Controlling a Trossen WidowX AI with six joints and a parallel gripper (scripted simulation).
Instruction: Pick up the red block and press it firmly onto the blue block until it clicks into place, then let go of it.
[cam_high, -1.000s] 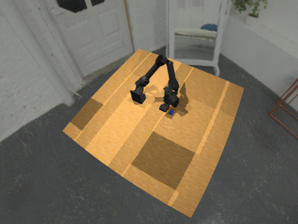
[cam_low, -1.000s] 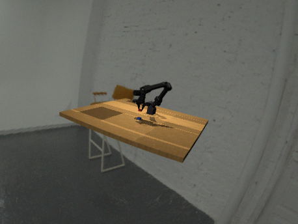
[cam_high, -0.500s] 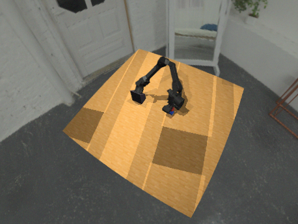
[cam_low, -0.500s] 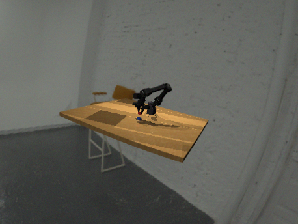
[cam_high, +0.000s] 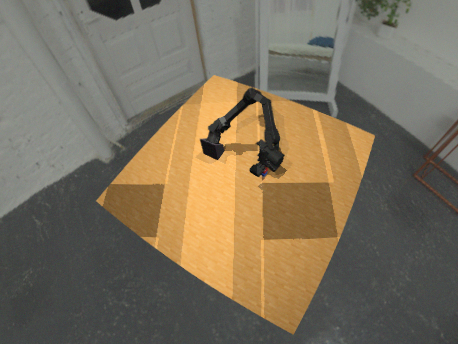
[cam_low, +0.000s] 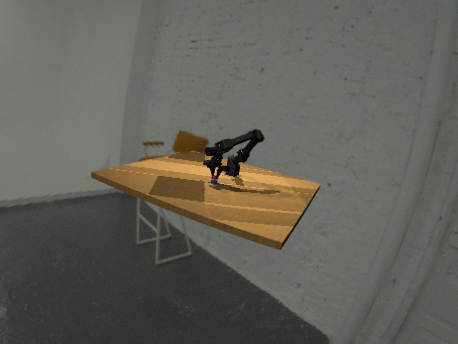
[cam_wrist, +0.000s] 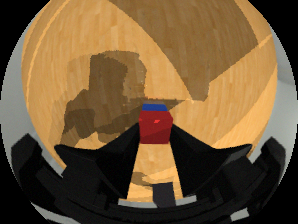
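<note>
Holding the red block (cam_high: 266, 170) (cam_low: 214, 178) (cam_wrist: 155, 131), the hand (cam_high: 263, 171) (cam_low: 214, 176) (cam_wrist: 154, 125) is part-closed, fingers against its sides. Blue block (cam_high: 264, 175) (cam_low: 213, 182) (cam_wrist: 154, 107) low at the desk (cam_high: 210, 220) (cam_low: 250, 215) (cam_wrist: 165, 45), red directly above it in exterior view; contact or a gap, cannot tell. Pick-up done; carry over looks done, or nearly. Left, by my reckoning: firm press to the click, then release. Seating unconfirmed. No brands, labels or writing legible.
</note>
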